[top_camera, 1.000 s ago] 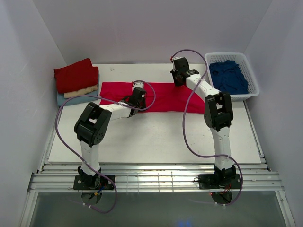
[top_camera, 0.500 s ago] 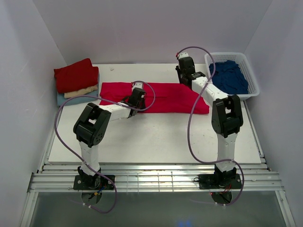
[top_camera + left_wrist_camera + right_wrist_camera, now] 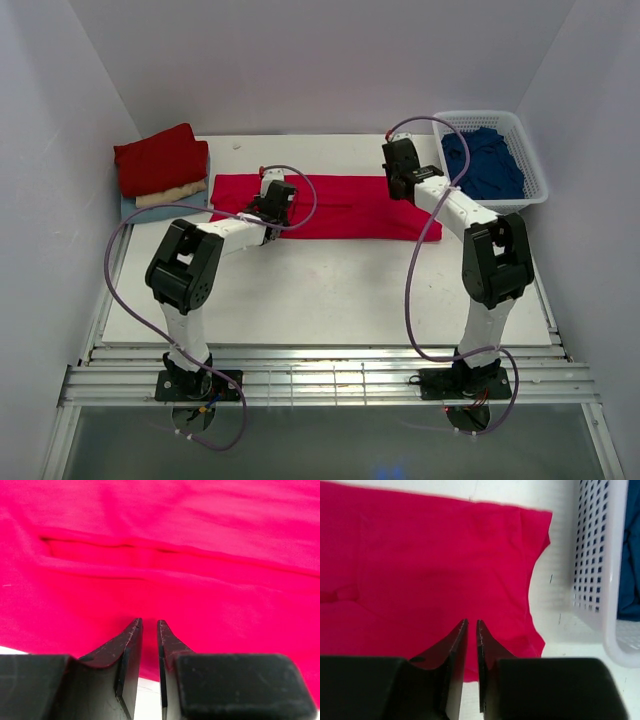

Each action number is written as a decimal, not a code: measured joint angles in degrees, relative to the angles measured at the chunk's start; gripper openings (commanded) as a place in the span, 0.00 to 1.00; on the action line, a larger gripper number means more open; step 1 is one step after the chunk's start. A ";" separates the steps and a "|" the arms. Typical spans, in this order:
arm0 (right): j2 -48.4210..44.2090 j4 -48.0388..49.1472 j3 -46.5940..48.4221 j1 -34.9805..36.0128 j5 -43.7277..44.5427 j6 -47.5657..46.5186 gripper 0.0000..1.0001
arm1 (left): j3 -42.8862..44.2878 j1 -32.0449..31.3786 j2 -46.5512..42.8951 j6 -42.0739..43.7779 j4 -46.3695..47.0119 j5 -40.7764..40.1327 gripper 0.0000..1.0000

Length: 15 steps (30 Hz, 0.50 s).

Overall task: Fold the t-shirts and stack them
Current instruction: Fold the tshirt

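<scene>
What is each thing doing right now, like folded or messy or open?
Red t-shirt: lying flat in a long strip.
Shirt stack: folded and piled.
Basket: upright, holding cloth.
Navy shirts: crumpled inside it.
Left hand: partly open, holding nothing.
Right hand: shut, holding nothing.

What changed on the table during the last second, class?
The right claw swung rightward toward the white basket, uncovering the right end of the crimson shirt. The left claw slid slightly left and farther onto that shirt. Neither took hold of anything. The shirt, the folded stack and the basket stayed put.
</scene>
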 measured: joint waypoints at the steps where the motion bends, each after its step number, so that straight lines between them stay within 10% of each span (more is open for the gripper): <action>1: 0.39 -0.44 -0.76 0.00 0.11 0.44 0.12 | -0.28 0.59 0.00 0.20 -0.04 -0.48 0.29; 15: 10.60 -9.77 -1.55 -0.07 2.80 7.26 0.08 | -1.99 7.93 0.50 -0.07 -3.96 -1.53 0.29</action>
